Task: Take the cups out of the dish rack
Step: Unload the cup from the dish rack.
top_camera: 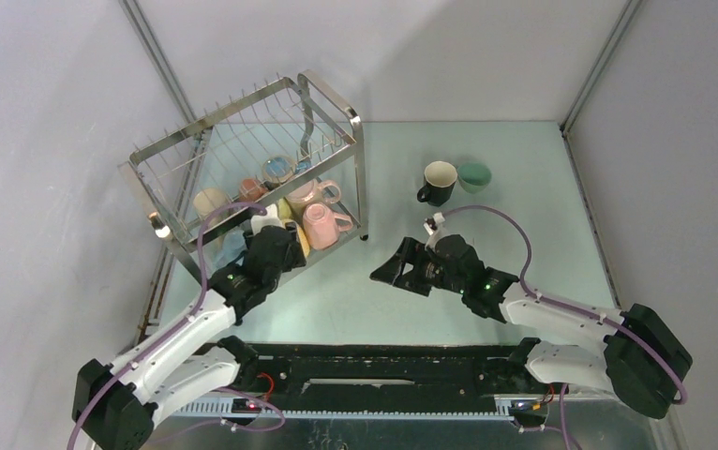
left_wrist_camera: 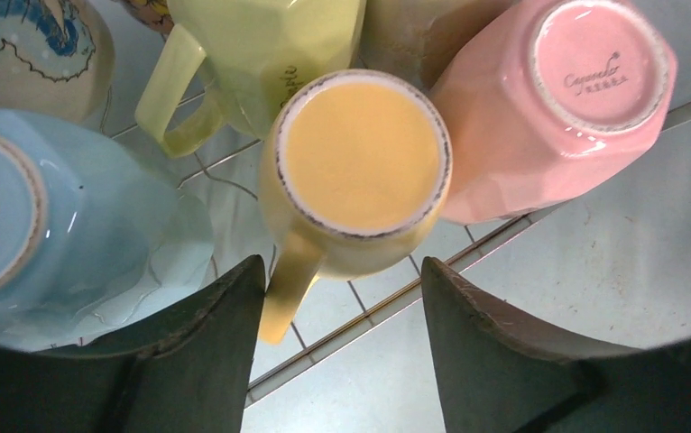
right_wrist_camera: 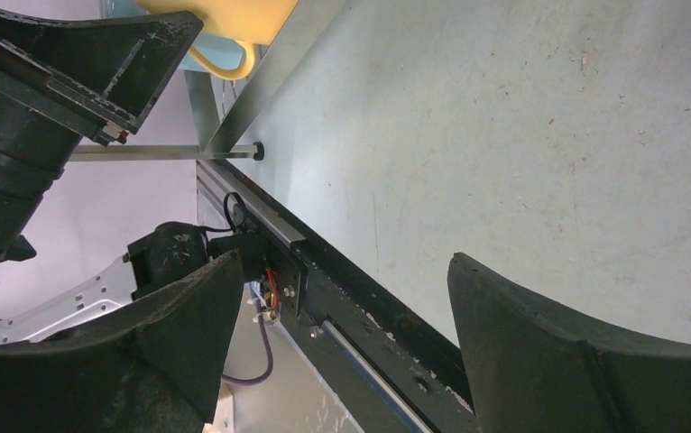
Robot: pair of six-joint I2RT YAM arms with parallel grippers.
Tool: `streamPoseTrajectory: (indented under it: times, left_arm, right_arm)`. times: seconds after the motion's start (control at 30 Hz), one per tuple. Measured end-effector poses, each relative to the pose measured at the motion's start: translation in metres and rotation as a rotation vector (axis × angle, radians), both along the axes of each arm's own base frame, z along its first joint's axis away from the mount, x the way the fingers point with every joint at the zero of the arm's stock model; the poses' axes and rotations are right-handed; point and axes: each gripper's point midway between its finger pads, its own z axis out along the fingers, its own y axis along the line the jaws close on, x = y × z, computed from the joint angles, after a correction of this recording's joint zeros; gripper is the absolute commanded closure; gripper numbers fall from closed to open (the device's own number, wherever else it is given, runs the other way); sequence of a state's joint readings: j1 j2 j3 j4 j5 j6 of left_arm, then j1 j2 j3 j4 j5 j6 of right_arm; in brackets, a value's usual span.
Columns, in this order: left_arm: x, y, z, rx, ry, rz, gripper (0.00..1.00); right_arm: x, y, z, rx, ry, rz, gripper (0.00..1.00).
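Top view, left arm [top_camera: 186, 328]: stretched from its base at 7 o'clock up toward 11, wrist dipped over the near edge of the dish rack [top_camera: 243, 150].
Top view, right arm [top_camera: 561, 319]: low and bent, reaching from 4 o'clock toward the centre, its head over bare counter [top_camera: 524, 225], well apart from the rack.
Top view, cups in the rack: about eight, sitting low, a couple half hidden under the left wrist.
Top view, cups on the counter: two, the black cup [top_camera: 438, 183] and green cup [top_camera: 474, 175], just beside each other at 1 o'clock.
Left wrist view, pose: looking slantwise down into the rack.
Left wrist view, count: five clear ones. Yellow cup [left_wrist_camera: 360, 153] dead centre, base up; pink cup [left_wrist_camera: 558, 108] at 2 o'clock, base up; lime cup [left_wrist_camera: 252, 54] at 11; light blue cup [left_wrist_camera: 53, 216] at 9; patterned cup [left_wrist_camera: 17, 45] in the 10 o'clock corner.
Left jaws: spread, fingers [left_wrist_camera: 207, 352] either side of the yellow cup. Its handle points to 7 o'clock, just beside one finger; contact I cannot tell. Nothing pinched.
Right wrist view, pose: tilted, low over the counter, facing the rack's foot.
Right wrist view, count: two cups, the yellow one and a light blue one behind it, at 11 o'clock.
Right jaws: spread wide, fingers [right_wrist_camera: 540, 343] with only counter and its black rail [right_wrist_camera: 369, 325] between them.
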State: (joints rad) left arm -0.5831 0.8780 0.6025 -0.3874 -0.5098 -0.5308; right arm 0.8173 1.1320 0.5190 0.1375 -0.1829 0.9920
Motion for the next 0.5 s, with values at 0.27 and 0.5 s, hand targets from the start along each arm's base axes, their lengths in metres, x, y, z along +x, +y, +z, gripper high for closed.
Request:
streamPoseTrajectory:
  times: [0.27, 0.5]
  left_arm:
    - [-0.004, 0.005, -0.012, 0.018, 0.016, 0.008, 0.5]
    - [0.001, 0.001, -0.018, 0.018, 0.025, 0.006, 0.55]
  right_arm:
    - [-0.003, 0.002, 0.0, -0.003, -0.004, 0.004, 0.1]
    - [-0.003, 0.001, -0.001, -0.01, -0.006, 0.0, 0.1]
